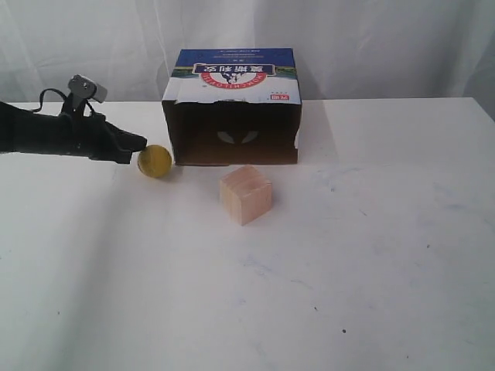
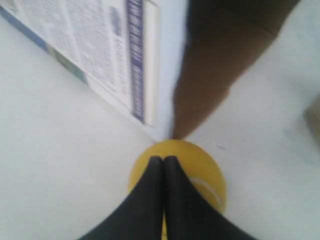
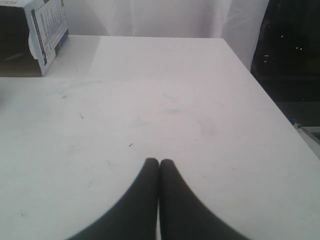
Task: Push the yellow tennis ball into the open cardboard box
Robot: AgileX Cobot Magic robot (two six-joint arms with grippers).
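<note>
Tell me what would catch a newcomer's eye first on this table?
Probably the yellow tennis ball, bright on the white table just off the front left corner of the open cardboard box, with the shut black tips of the left gripper at its side. Next comes the box's dark inside under a blue printed top, then the pale wooden cube standing alone in front of it.

The yellow tennis ball looks dull and fuzzy. The open cardboard box is matt brown card (its printed panel looks smoother). The wooden cube is pale and smooth, and the table is matt white and scuffed.
</note>
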